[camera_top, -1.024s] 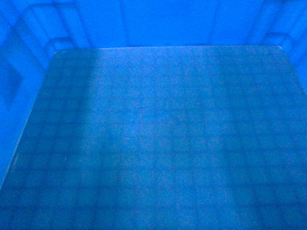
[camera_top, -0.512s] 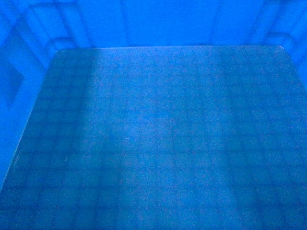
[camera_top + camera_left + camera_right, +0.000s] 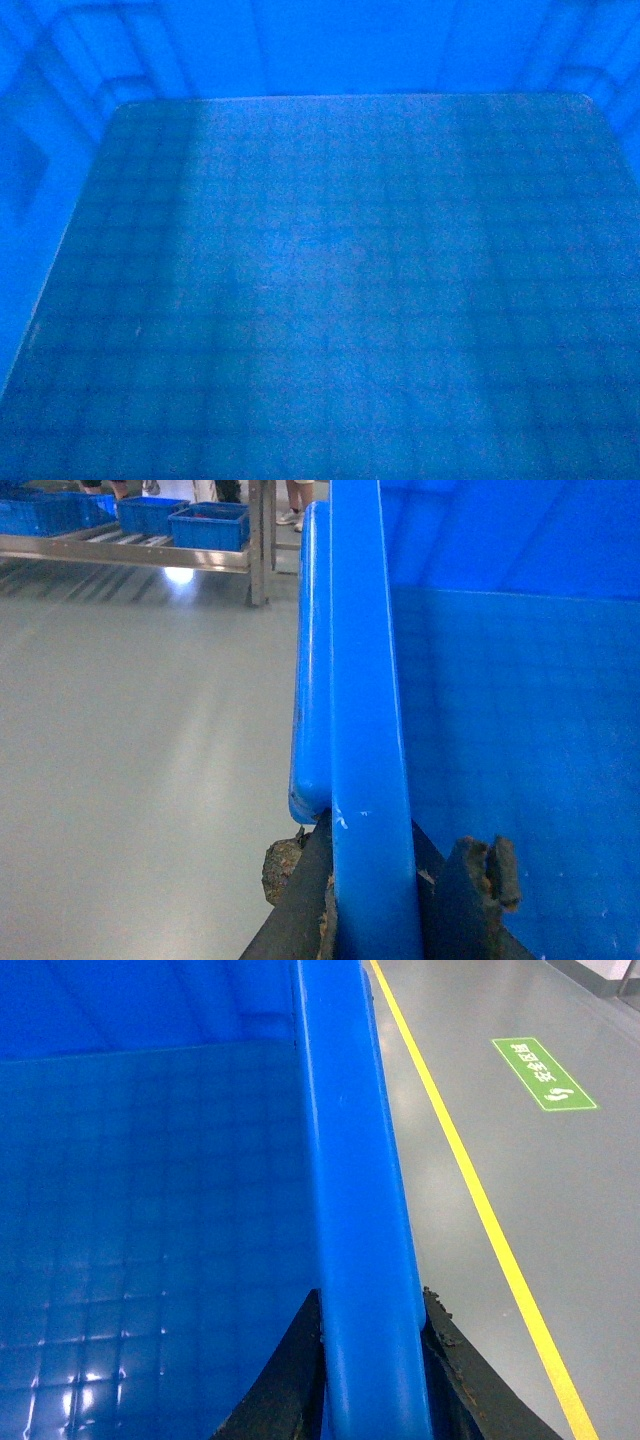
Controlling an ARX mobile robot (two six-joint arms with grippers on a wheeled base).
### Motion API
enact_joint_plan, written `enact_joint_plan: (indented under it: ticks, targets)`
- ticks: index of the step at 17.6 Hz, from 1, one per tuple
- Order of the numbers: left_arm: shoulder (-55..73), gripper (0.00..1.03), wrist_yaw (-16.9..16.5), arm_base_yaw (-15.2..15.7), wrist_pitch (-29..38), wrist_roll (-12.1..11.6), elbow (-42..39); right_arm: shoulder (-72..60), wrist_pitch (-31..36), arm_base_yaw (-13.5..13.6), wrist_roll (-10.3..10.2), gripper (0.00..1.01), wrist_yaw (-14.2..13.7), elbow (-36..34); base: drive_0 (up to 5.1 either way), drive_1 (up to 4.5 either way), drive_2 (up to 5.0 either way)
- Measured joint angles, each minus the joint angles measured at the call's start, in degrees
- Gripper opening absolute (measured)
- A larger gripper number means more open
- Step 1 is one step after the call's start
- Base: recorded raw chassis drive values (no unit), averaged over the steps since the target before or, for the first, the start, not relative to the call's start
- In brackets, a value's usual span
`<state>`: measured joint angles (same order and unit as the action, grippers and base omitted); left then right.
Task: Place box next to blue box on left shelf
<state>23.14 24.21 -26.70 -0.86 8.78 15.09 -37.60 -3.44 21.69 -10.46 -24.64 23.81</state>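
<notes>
The box (image 3: 320, 280), a bright-blue open crate, fills the head view with its grid-embossed floor and far wall. In the left wrist view my left gripper (image 3: 385, 885) is shut on the box's left rim (image 3: 365, 680), one worn finger (image 3: 305, 890) outside and one inside. My right gripper (image 3: 372, 1360) is shut on the right rim (image 3: 350, 1160) in the same way. Far off at the top left stands a metal shelf (image 3: 130, 555) carrying a blue box (image 3: 210, 525) and others like it.
Grey polished floor (image 3: 130, 740) lies between me and the shelf. People's feet (image 3: 295, 515) show behind the shelf post. On the right side the floor carries a yellow line (image 3: 480, 1200) and a green floor sign (image 3: 545, 1073).
The pale sheen on the box's floor is about where it was. The box fills the head view just as before.
</notes>
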Motion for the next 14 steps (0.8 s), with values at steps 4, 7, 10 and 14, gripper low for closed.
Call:
enact_joint_plan:
  ticks: [4,7,10,14]
  targets:
    - [0.0,0.09,0.0,0.0,0.0,0.0,0.0,-0.1,0.0,0.0,0.0,0.18,-0.1,0.0,0.0,3.76,-3.8]
    - [0.1,0.09,0.0,0.0,-0.2,0.1,0.0,-0.2,0.1,0.0,0.0,0.18,0.0,0.0,0.0,3.79,-3.8]
    - [0.1,0.09,0.0,0.0,-0.2,0.0,0.0,-0.2,0.0,0.0,0.0,0.18,0.0,0.0,0.0,3.78,-3.8]
    - [0.0,0.09,0.0,0.0,-0.2,0.0,0.0,-0.1,0.0,0.0,0.0,0.18,-0.1,0.0,0.0,3.78,-3.8]
